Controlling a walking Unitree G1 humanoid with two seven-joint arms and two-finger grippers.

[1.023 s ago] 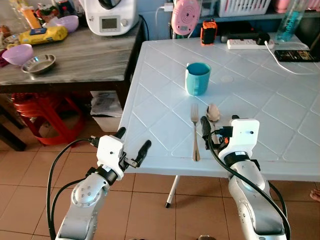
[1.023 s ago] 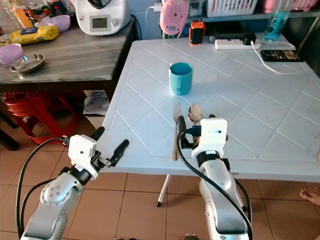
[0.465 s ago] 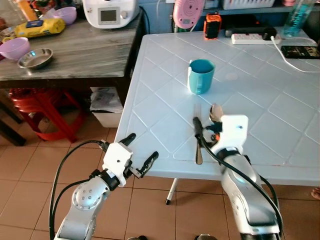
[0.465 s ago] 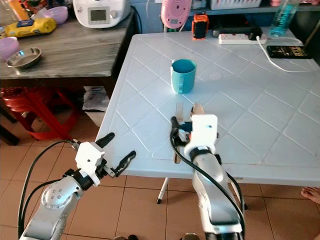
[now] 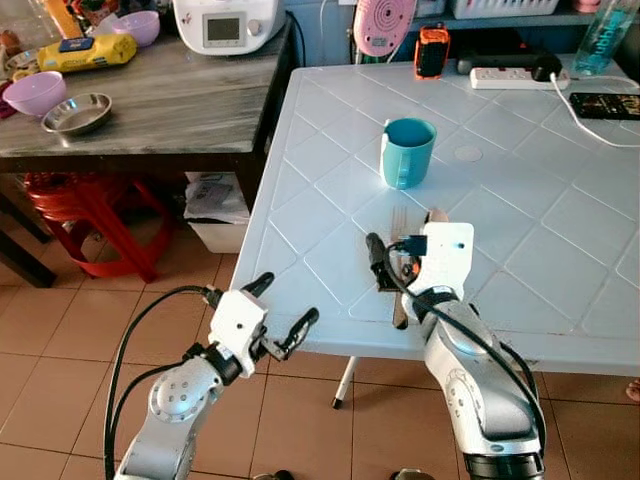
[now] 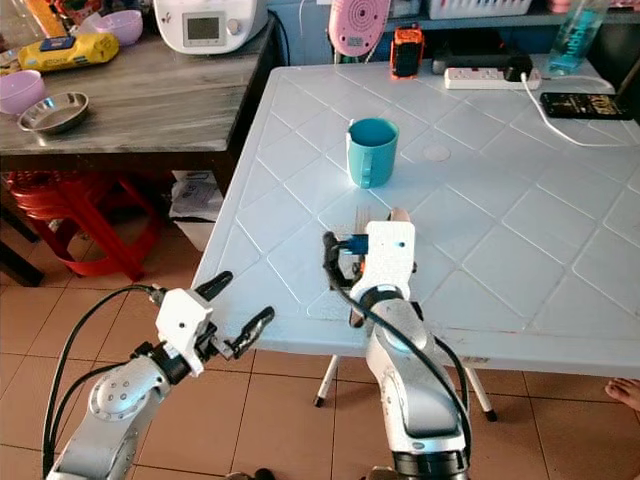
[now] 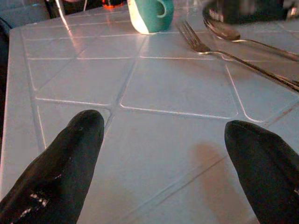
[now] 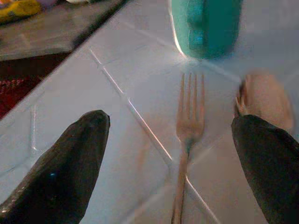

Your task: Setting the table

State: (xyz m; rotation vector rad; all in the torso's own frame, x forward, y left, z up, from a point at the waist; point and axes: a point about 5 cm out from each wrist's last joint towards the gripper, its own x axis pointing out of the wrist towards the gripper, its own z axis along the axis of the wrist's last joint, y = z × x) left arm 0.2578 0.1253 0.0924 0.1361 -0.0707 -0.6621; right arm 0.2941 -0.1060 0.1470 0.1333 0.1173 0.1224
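Right gripper (image 8: 173, 154) hangs low over the white table (image 5: 330, 190), fingers spread wide and holding nothing. A fork (image 8: 187, 135) lies on the table between those fingers. A spoon (image 8: 264, 100) lies just right of the fork. The teal cup (image 5: 406, 152) stands farther back. Left gripper (image 5: 280, 315) floats by the table's near edge, wide open and empty too.

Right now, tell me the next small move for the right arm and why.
Probably lower the right gripper straight down onto the fork. Its fingers are spread wide with the fork's handle lying between them on the white table, just short of the teal cup. The spoon lies close beside, so keep centred on the fork.
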